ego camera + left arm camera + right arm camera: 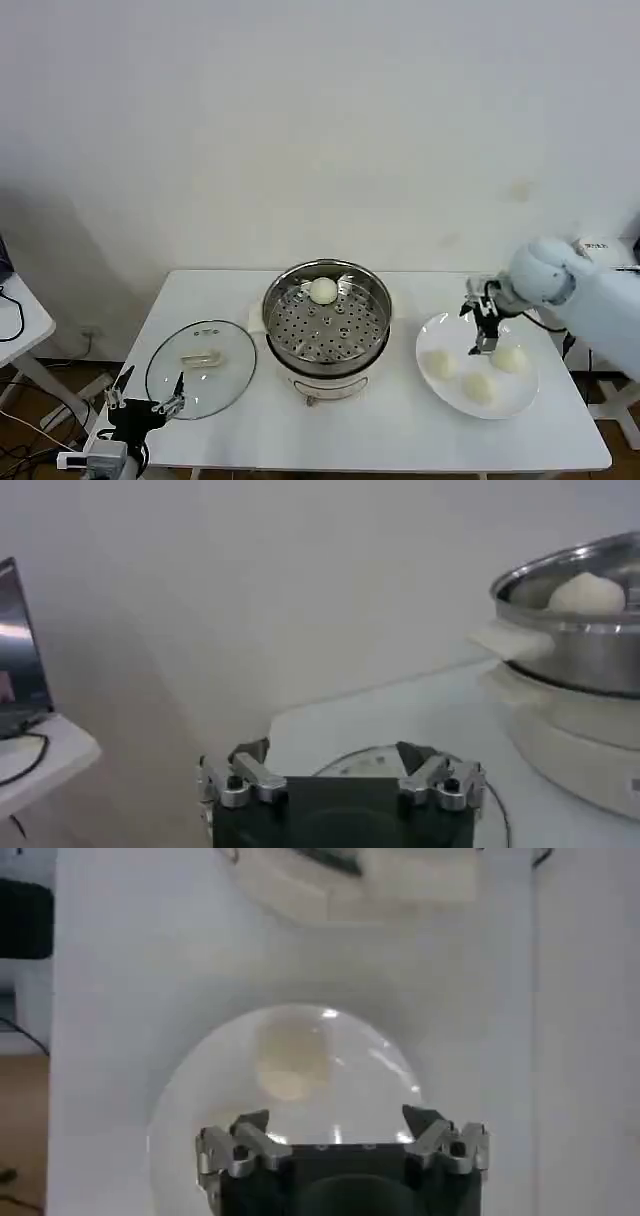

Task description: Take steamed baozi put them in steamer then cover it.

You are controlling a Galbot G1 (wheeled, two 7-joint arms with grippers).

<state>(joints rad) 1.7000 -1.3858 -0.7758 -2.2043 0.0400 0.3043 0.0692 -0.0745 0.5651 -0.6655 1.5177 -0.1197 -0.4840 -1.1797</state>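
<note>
The steel steamer (327, 322) stands mid-table with one baozi (323, 290) on its perforated tray, toward the back. Three more baozi (438, 363) (478, 387) (509, 358) lie on a white plate (505, 402) at the right. My right gripper (484, 348) hangs open well above that plate, between the left and right buns, holding nothing. In the right wrist view the open gripper (335, 1120) faces the plate (200, 1098) and one baozi (290, 1070). My left gripper (148, 392) sits open at the front left by the glass lid (200, 368).
The left wrist view has the open left gripper (335, 755) over the lid's edge (370, 760), with the steamer (580, 640) and its baozi (587, 593) beyond. A small side table (20, 320) with cables stands off the left. A white wall is behind.
</note>
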